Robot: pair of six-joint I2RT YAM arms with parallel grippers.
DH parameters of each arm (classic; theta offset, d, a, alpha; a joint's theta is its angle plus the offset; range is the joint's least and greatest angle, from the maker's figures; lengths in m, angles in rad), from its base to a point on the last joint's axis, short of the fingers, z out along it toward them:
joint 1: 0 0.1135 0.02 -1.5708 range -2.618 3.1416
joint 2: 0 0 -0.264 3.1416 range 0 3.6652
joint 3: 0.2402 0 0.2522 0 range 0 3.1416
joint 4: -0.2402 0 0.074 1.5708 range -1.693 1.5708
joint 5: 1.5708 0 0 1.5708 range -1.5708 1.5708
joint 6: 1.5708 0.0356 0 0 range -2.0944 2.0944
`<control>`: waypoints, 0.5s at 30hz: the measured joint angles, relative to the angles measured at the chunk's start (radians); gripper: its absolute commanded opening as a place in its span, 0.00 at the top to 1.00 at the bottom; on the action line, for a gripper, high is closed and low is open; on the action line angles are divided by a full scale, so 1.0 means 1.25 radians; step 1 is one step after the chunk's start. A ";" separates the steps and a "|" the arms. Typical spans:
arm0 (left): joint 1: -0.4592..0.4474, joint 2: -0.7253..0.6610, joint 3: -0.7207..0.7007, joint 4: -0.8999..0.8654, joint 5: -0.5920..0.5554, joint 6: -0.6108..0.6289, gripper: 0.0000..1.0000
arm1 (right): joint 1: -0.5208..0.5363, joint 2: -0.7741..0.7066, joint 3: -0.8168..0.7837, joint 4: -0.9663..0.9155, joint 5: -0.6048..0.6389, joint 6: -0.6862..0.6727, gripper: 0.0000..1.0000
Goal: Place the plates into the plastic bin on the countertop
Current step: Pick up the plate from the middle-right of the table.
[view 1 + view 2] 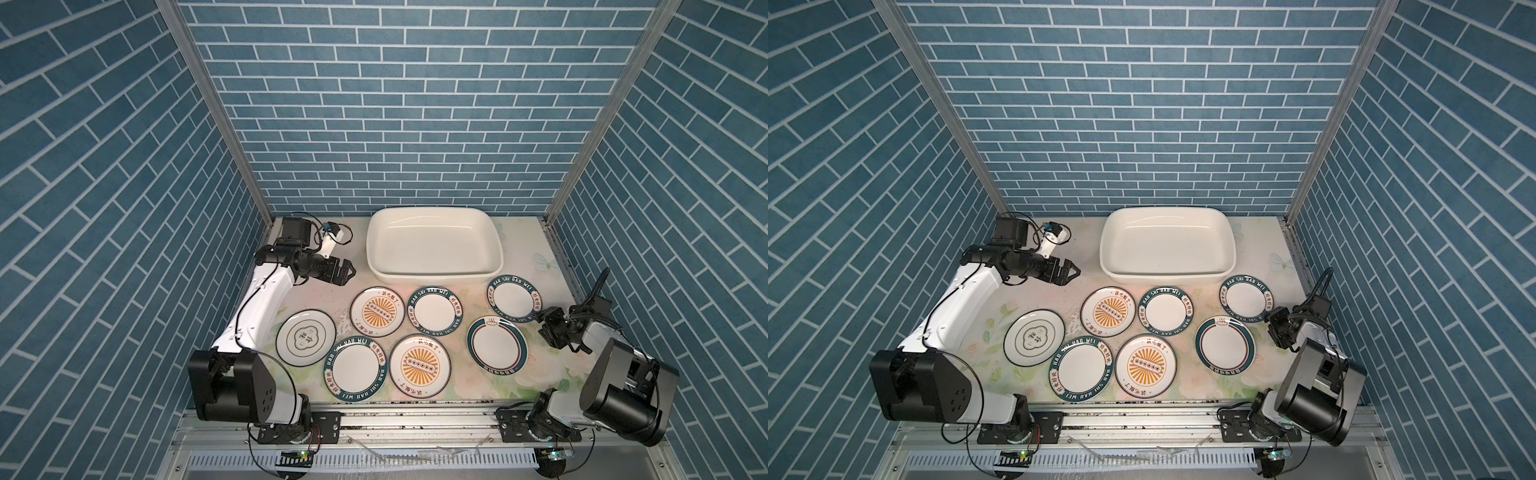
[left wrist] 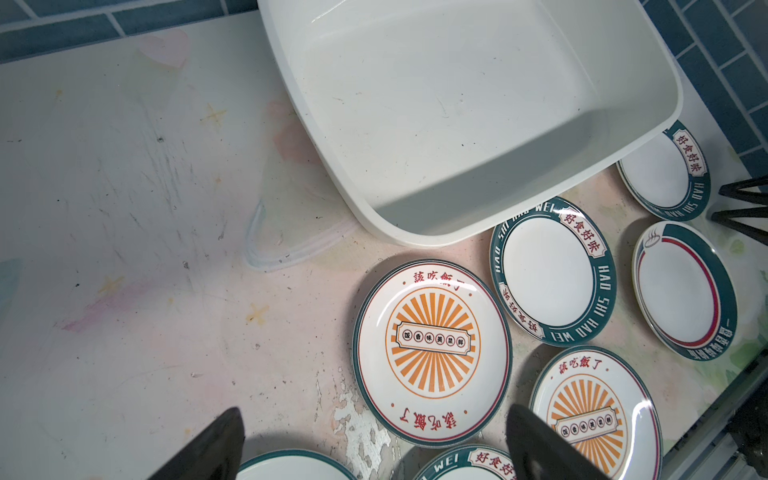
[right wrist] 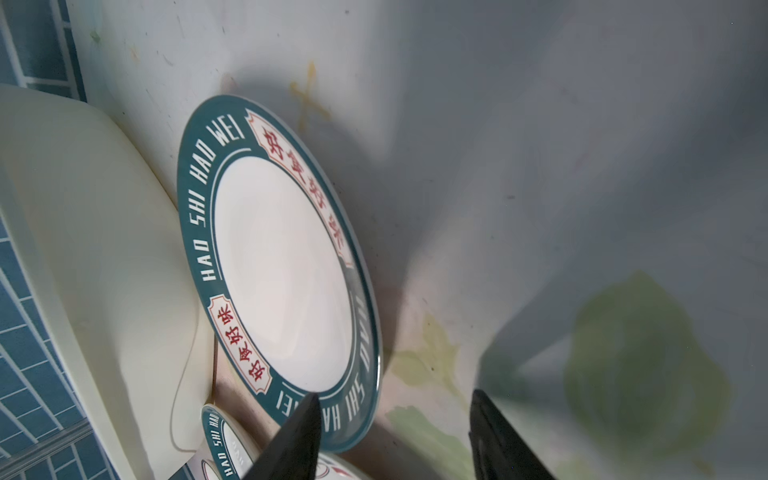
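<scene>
Plates, seven in all, are laid flat on the desk (image 1: 540,370), from the cloud-emblem plate (image 1: 306,337) at nine o'clock to the lettered plate (image 1: 512,298) at three o'clock. None is yet in the plastic bin (image 1: 434,277), set at twelve o'clock. At ten o'clock the left pincer (image 1: 348,274) is seen released and empty, beside the bin's wall. At three o'clock the right pincer (image 3: 395,395) is released, with one finger (image 3: 299,436) over the lettered plate's rim and the other over bare desk. A closure from here is judged risky: the glazed rim could be skidded off rather than caught, and the plate shoved against the bin wall or onto the ringed plate (image 1: 497,345) just beside it. If lifted by so thin a bite, it could be tipped and dropped at the bin's rim.
</scene>
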 measured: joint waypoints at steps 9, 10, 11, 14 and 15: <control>0.000 -0.005 0.000 0.001 0.008 -0.004 0.00 | -0.007 0.032 -0.020 0.077 -0.058 0.000 0.48; 0.000 -0.005 0.000 0.001 0.009 -0.004 0.00 | -0.008 0.035 -0.023 0.089 -0.063 0.001 0.48; 0.000 -0.006 0.000 0.001 0.009 -0.004 0.01 | -0.009 0.038 -0.025 0.099 -0.067 0.001 0.48; 0.000 -0.009 0.000 0.002 0.011 -0.004 0.00 | -0.012 0.054 -0.028 0.137 -0.082 0.003 0.47; 0.000 -0.009 0.000 0.002 0.012 -0.004 0.00 | -0.012 0.059 -0.030 0.150 -0.087 0.005 0.48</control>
